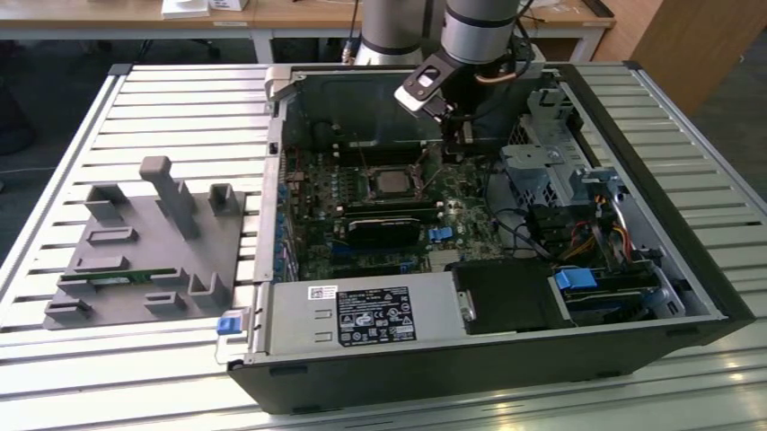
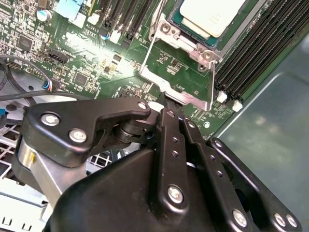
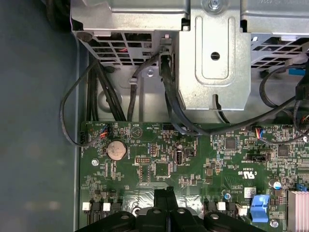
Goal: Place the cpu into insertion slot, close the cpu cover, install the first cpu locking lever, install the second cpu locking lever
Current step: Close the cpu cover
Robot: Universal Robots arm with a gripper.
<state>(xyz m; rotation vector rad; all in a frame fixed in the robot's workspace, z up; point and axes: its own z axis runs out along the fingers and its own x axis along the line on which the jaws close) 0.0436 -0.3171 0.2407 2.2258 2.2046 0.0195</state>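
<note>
The cpu [image 1: 390,182] lies flat in its socket on the motherboard, its silver top [image 2: 212,14] showing beside the cpu cover [image 2: 186,43], which stands open. The cover's thin sides [image 2: 146,53] run away from the socket to a bright metal edge [image 2: 183,96]. My gripper [image 1: 452,154] hangs just beyond the socket, toward the exterior view's right. Its black fingers are shut together, tips [image 2: 167,107] at that metal edge. I cannot tell if the cover's edge is pinched. Over the green board the gripper [image 3: 164,193] points straight down.
The open computer case [image 1: 671,224] sits on a slatted table. A black card [image 1: 390,229] lies just in front of the socket, memory slots [image 2: 256,53] beside it. A metal drive cage [image 3: 212,63] and cables [image 3: 169,96] stand close by. A grey fixture block [image 1: 144,242] is on the exterior view's left.
</note>
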